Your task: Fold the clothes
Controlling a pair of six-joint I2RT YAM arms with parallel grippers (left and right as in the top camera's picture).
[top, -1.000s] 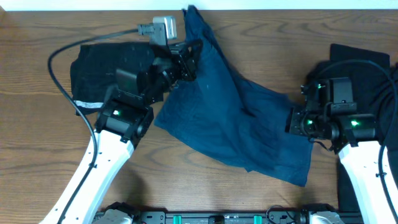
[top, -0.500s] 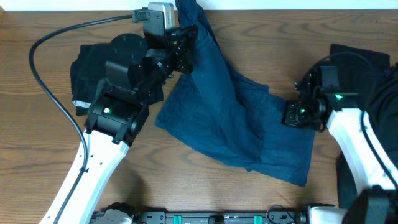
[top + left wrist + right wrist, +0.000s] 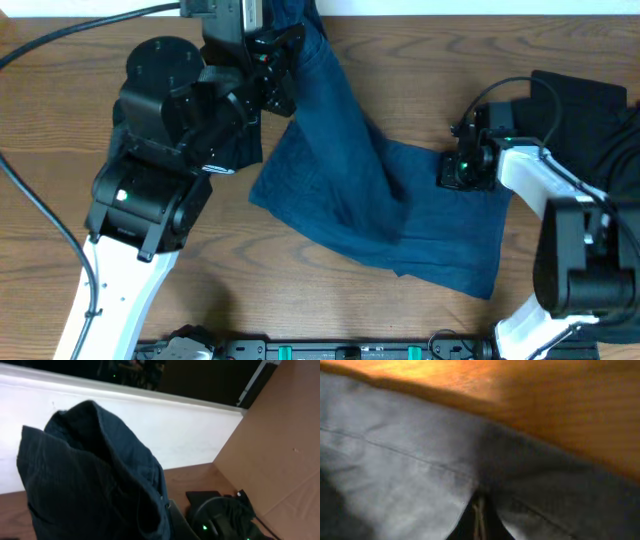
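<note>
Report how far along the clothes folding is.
Done: nothing looks folded yet. In hand: the wide navy-blue cloth garment lies rumpled on the wooden table; the left claw is shut on its far end, the right claw is empty at its right edge. Left: fold it, then the black cloth piece.

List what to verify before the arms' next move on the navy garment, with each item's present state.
1. Left gripper shut on the navy garment: ok, cloth bunches up in its wrist view.
2. Right gripper shut on the garment's far right corner: not ok, it is shut but empty.
3. Cloth smooth between the two grippers: not ok, a raised ridge runs down from the left gripper.
4. Near edge resting on the table: ok.
5. Garment apart from the black piece on the right: cannot tell, the right arm covers the gap.
</note>
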